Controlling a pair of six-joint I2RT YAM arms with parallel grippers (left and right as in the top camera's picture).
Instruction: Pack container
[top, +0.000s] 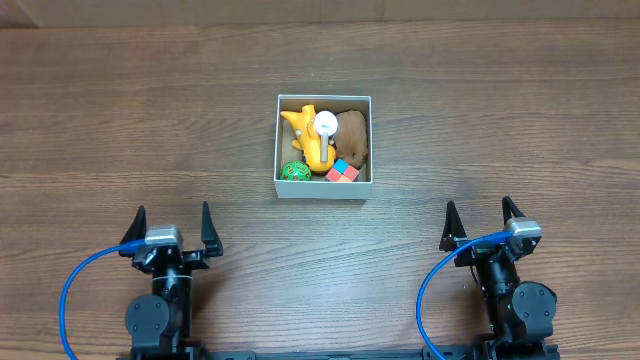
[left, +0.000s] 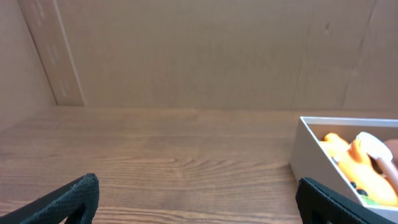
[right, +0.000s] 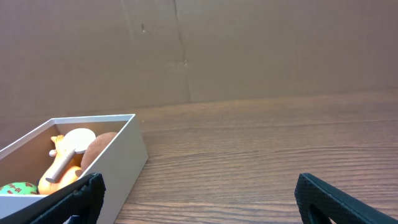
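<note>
The square white-walled container (top: 277, 150) sits at the table's middle. Inside lie a yellow toy animal (top: 305, 135), a white round-headed piece (top: 326, 124), a brown lump (top: 352, 138), a green patterned ball (top: 294, 172) and a red-orange-blue cube (top: 342, 172). The container also shows in the left wrist view (left: 317, 162) and the right wrist view (right: 121, 162). My left gripper (top: 172, 226) is open and empty near the front left, apart from the container. My right gripper (top: 480, 222) is open and empty near the front right.
The wooden table (top: 500, 110) spreads on all sides of the container. A cardboard wall (left: 199, 50) stands along the back edge. Blue cables (top: 75, 295) loop by each arm's base.
</note>
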